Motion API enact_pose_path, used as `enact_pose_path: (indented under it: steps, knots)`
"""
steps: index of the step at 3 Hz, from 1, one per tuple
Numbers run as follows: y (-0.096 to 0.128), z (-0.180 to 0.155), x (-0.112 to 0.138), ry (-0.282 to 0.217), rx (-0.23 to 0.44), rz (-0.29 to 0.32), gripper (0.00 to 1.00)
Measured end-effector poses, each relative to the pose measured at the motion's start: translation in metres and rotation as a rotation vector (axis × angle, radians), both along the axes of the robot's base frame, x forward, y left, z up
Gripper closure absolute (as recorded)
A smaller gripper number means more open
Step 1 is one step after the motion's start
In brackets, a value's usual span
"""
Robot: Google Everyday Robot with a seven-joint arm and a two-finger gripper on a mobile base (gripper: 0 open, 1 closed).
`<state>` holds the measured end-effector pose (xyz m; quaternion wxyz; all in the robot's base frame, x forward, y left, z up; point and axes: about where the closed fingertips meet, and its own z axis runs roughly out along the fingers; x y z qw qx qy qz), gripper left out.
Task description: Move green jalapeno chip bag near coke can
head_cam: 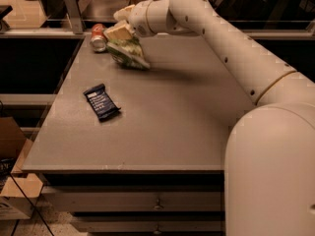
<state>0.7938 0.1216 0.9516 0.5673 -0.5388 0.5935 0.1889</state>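
The green jalapeno chip bag [130, 53] is at the table's far left, its lower end touching or just above the tabletop. My gripper [118, 32] is at the bag's upper end and opening. The coke can [98, 37], red with a silver top, lies just left of the bag and gripper, close to the table's back left corner. My arm reaches in from the right across the back of the table.
A small dark blue bar wrapper [102, 102] lies on the grey table [162, 127] left of centre. A rail and metal post [73, 10] run behind the table's back edge. Cardboard boxes [12, 181] sit on the floor at the left.
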Motion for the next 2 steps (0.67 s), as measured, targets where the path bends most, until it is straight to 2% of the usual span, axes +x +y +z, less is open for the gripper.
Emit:
enact_pose_path:
  steps: [1,2]
  knots:
    - [0.0029,-0.0014,-0.0004,0.002,0.0,0.004,0.0]
    - [0.003,-0.0015,-0.0004,0.002,0.0,0.004,0.0]
